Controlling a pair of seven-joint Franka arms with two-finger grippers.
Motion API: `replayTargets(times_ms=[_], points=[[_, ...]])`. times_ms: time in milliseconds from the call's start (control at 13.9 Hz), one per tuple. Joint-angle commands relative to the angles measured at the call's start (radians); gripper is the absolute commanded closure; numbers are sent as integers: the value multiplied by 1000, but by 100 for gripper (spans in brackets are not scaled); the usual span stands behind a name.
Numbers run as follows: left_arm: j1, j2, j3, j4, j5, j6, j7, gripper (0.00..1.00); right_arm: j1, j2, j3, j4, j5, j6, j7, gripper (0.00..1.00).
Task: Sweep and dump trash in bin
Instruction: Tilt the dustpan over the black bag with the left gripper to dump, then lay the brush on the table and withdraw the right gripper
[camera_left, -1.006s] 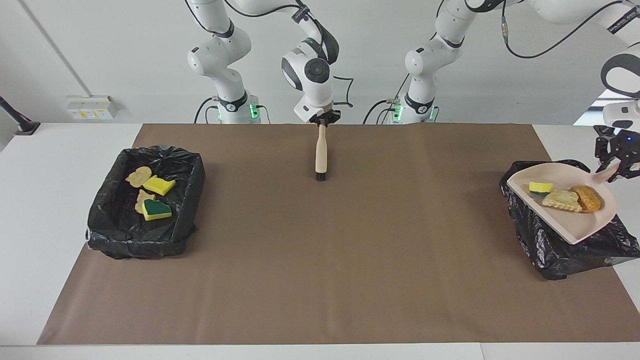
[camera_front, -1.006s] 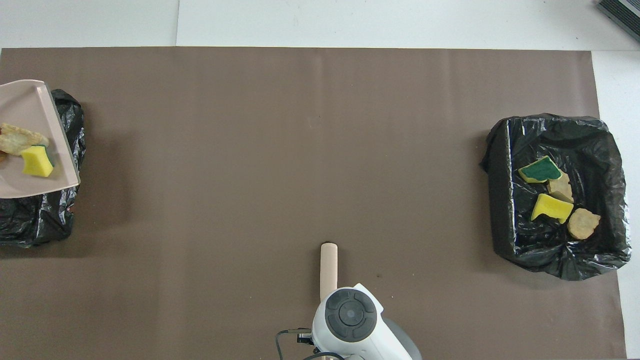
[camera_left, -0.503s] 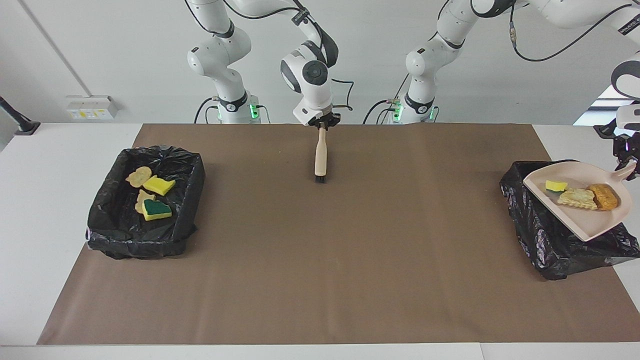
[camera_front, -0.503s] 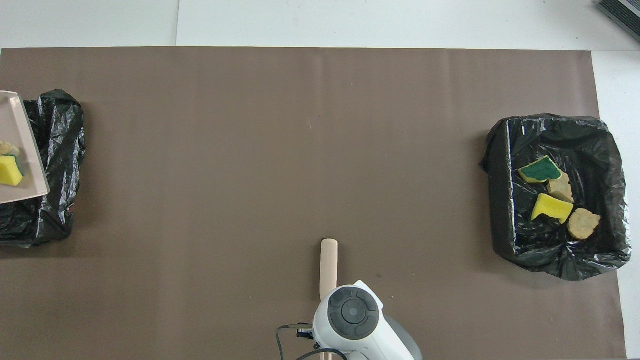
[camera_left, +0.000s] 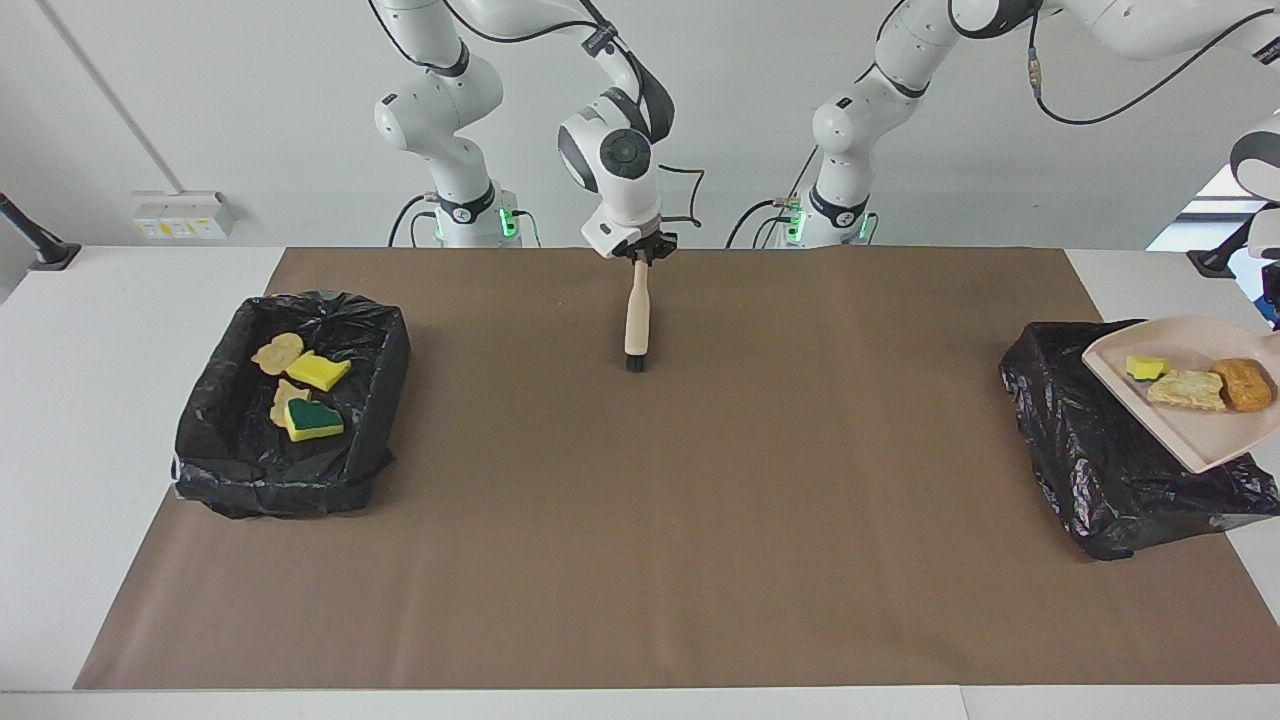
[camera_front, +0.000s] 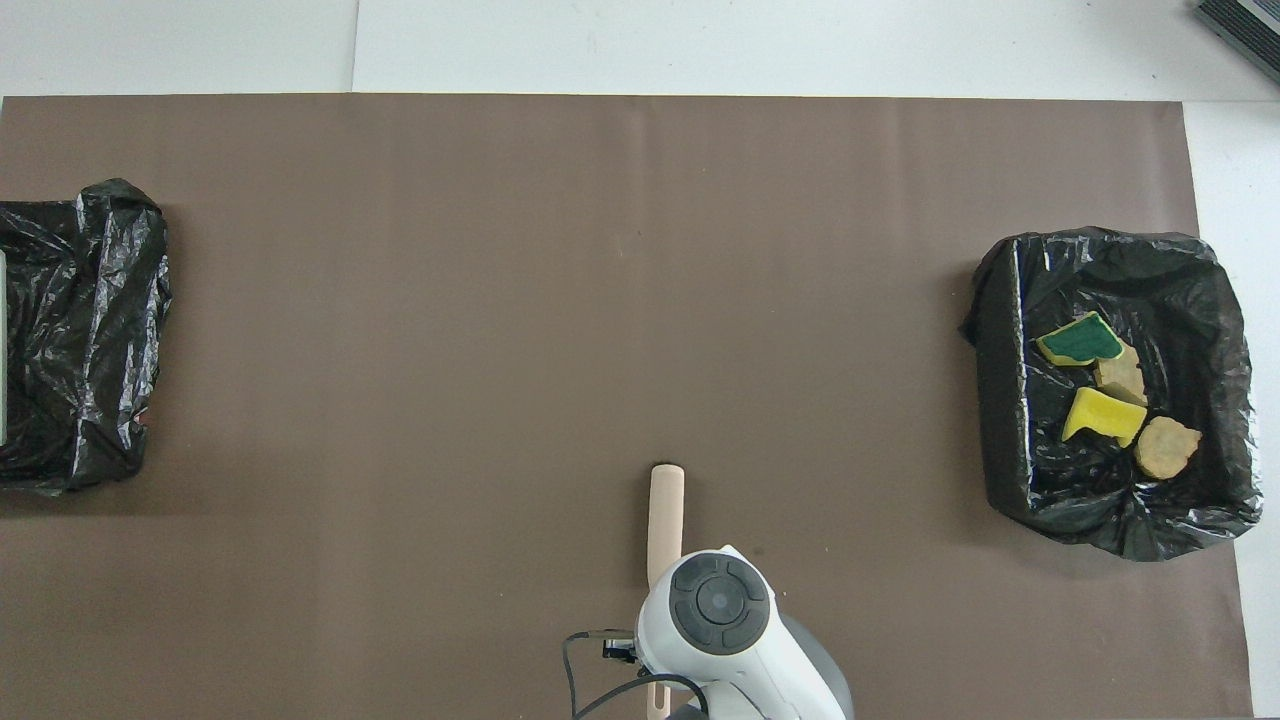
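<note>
the dustpan (camera_left: 1190, 400), pale pink, hung in the air over the black-lined bin at the left arm's end of the table (camera_left: 1100, 470), its handle running off the edge of the facing view toward the left gripper (camera_left: 1274, 300), of which only a sliver showed; whether its fingers were spread or pressed together could not be told from the pictures. three scraps of trash lay in the pan in a row along its long axis: a small yellow-and-green sponge piece (camera_left: 1146, 367) toward the pan's open lip, a pale tan bread-like lump (camera_left: 1186, 390) in the middle, and an orange-brown lump (camera_left: 1245, 385) toward the handle. the lip pointed toward the right arm's end of the table.

relative to that bin, the brush (camera_left: 636, 315) was held well apart, low over the brown mat (camera_left: 700, 520), roughly level with dark bristles down and its beige handle pinched by the right gripper (camera_left: 640, 253).

the other bin (camera_left: 290, 480), at the right arm's end, held four scraps: a tan lump (camera_left: 277, 352), a yellow sponge piece (camera_left: 318, 371), another tan lump (camera_left: 285, 396) and a green-topped sponge piece (camera_left: 313, 419) lying close together
</note>
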Motion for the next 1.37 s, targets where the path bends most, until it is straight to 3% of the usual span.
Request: replayTargets(times_ms=[0, 359, 719, 1006, 1294], points=[[-34, -12, 10, -5, 77, -11, 3, 100, -4, 17, 4, 6, -11, 22, -45, 0], [-57, -35, 12, -5, 198, -48, 0, 100, -27, 28, -4, 81, -72, -12, -51, 0], [-64, -66, 13, 9, 268, -48, -7, 100, -169, -15, -4, 126, -207, -73, -66, 0], [-77, -123, -1, 9, 243, -72, -10, 100, -293, -67, -5, 192, -276, -193, -158, 0], [-127, -132, -2, 38, 40, -108, -29, 100, -352, -62, -5, 246, -390, -207, -178, 0]])
